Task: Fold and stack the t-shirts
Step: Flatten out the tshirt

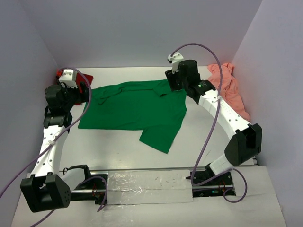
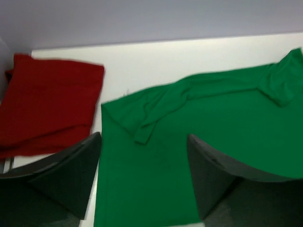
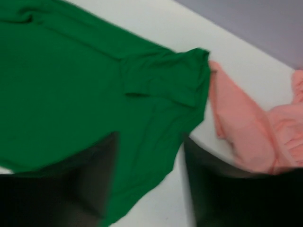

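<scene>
A bright green t-shirt (image 1: pixel 137 111) lies spread flat mid-table, one sleeve folded in and its lower corner trailing toward me. A dark red t-shirt (image 2: pixel 52 104) sits folded at the far left, beside the green one's edge. At the far right a salmon-pink t-shirt (image 1: pixel 229 87) lies crumpled by the wall. My left gripper (image 2: pixel 143 137) hovers open over the green shirt's left edge (image 2: pixel 199 123), nothing between its fingers (image 2: pixel 71 175). My right gripper (image 3: pixel 150 138) is open above the green shirt's right edge (image 3: pixel 71 85), with the pink shirt (image 3: pixel 255 132) just to its right.
Grey walls close in the table on the left, back and right. A rail with a taped strip (image 1: pixel 151 187) runs between the arm bases at the near edge. Purple cables (image 1: pixel 213 123) loop off both arms.
</scene>
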### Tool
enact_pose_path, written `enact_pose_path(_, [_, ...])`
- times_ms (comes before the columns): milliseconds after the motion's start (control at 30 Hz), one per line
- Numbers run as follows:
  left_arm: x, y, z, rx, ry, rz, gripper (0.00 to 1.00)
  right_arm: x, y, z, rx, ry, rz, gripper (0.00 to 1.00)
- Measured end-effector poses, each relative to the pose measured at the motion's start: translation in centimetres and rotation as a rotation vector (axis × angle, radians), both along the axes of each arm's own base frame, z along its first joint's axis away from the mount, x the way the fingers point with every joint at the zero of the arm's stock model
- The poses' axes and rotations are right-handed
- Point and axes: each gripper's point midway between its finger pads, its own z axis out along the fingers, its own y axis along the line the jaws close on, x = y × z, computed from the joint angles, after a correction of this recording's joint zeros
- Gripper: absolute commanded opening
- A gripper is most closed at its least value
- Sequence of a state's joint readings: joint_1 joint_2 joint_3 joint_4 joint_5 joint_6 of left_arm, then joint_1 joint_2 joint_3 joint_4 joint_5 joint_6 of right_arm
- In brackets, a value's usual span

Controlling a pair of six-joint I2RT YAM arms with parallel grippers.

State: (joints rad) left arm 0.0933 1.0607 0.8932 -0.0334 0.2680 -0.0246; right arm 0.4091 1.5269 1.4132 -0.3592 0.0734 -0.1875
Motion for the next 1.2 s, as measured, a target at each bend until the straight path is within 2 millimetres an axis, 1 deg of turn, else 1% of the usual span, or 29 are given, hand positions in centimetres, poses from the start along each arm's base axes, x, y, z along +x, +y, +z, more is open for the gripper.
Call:
enact_pose_path(33, [-0.3, 0.2, -0.7, 0.012, 0.02, 0.009, 0.66, -0.7, 0.4, -0.3, -0.001, 0.02, 0.022, 0.27])
enact_pose_path(67, [-0.7, 0.4, -1.7, 0.02, 0.046, 0.019, 0.55, -1.4, 0.9, -0.7, 0.001, 0.043, 0.045, 0.01])
enact_pose_path(100, [-1.0, 0.6, -2.7, 0.031, 0.075, 0.026, 0.28, -2.0, 1.3, -1.5, 0.004, 0.073, 0.06, 0.0])
enact_pose_path(133, [-1.3, 0.8, -4.1, 0.035, 0.114, 0.035, 0.15, -2.4, 1.4, -2.2, 0.005, 0.097, 0.067, 0.0])
enact_pose_path(167, [-1.6, 1.0, -5.3, 0.049, 0.147, 0.041, 0.06, -2.9, 1.4, -3.1, 0.0, 0.13, 0.071, 0.0])
enact_pose_path(200, [-1.9, 1.3, -6.6, 0.056, 0.187, 0.047, 0.0, -3.5, 1.2, -4.1, -0.012, 0.166, 0.072, 0.0])
enact_pose_path(300, [-2.2, 2.1, -9.7, 0.074, 0.292, 0.067, 0.0, -4.5, 1.0, -6.0, -0.033, 0.238, 0.081, 0.0])
enact_pose_path(467, [-2.1, 4.0, -14.3, 0.075, 0.438, 0.113, 0.0, -5.6, 1.2, -7.3, -0.032, 0.309, 0.101, 0.0])
enact_pose_path(567, [-2.2, 4.7, -16.7, 0.072, 0.519, 0.13, 0.0, -6.2, 1.3, -8.4, -0.036, 0.359, 0.117, 0.0])
enact_pose_path(700, [-1.6, 5.2, -19.6, 0.07, 0.635, 0.121, 0.0, -7.2, 1.8, -11.8, -0.062, 0.501, 0.139, 0.0])
enact_pose_path(833, [-0.5, 5.2, -21.7, 0.064, 0.739, 0.084, 0.0, -8.2, 2.3, -15.7, -0.093, 0.661, 0.16, 0.0])
enact_pose_path(933, [0.2, 5.1, -23.0, 0.056, 0.799, 0.053, 0.0, -9.0, 2.5, -17.6, -0.103, 0.754, 0.172, 0.0])
enact_pose_path(1000, [0.5, 5.0, -24.0, 0.053, 0.833, 0.033, 0.0, -9.3, 2.9, -18.1, -0.099, 0.794, 0.183, 0.0])
enact_pose_path(1133, [-0.1, 4.5, -25.7, 0.038, 0.907, -0.004, 0.0, -8.9, 4.0, -18.0, -0.07, 0.818, 0.212, 0.0])
enact_pose_path(1200, [0.4, 4.4, -25.7, 0.039, 0.91, -0.023, 0.0, -8.7, 4.5, -17.8, -0.054, 0.824, 0.228, 0.0])
